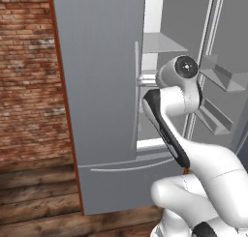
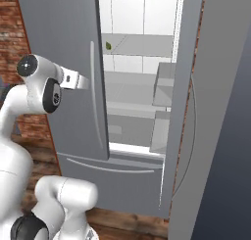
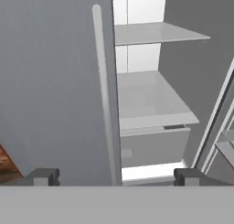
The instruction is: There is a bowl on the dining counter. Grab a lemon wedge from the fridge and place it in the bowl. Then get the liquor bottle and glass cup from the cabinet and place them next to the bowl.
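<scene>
The grey fridge (image 1: pixel 97 86) stands with its left door (image 2: pixel 59 38) shut and its right door (image 2: pixel 182 111) swung open. A tiny yellow-green lemon wedge (image 2: pixel 108 46) lies on an upper shelf inside. My gripper (image 3: pixel 116 177) is open, close in front of the left door, and the door's long silver handle (image 3: pixel 104 90) runs up between the two fingertips. From the right base view, the hand (image 2: pixel 78 81) reaches level toward that handle (image 2: pixel 94 102). The bowl, dining counter, liquor bottle, glass cup and cabinet are out of view.
White shelves (image 3: pixel 151 33) and a drawer (image 3: pixel 155 145) fill the fridge interior. The open right door carries bins (image 1: pixel 218 79). Below is the bottom drawer (image 1: pixel 121 183). A brick wall (image 1: pixel 29 76) and wooden floor (image 1: pixel 38 197) lie to the left.
</scene>
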Tool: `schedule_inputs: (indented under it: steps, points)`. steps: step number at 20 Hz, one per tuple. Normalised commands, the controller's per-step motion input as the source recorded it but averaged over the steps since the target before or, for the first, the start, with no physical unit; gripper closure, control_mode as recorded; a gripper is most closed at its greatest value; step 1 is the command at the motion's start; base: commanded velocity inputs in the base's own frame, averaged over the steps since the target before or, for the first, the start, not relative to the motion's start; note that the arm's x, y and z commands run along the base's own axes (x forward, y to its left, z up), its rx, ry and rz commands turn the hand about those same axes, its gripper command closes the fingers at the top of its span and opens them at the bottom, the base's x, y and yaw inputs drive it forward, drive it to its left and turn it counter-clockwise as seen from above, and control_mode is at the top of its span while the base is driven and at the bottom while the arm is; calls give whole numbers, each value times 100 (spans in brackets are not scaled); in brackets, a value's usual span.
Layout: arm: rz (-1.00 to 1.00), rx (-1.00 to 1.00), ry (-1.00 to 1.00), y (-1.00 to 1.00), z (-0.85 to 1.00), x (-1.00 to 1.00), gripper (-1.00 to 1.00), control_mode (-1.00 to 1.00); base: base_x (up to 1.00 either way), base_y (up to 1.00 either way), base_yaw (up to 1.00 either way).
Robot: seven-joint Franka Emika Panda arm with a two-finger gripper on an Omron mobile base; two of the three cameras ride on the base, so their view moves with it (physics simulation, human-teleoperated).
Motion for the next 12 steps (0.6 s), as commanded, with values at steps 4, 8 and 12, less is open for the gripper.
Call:
schedule_inputs:
  steps: [4,8,12]
  points:
    - [0,1,0,12,-13,51,-100,-100,0,0,0]
    - [0,0,-1,6,-18,52,-100,-100,0,0,0]
    - [0,0,0,0,-16,59,-100,-100,0,0,0]
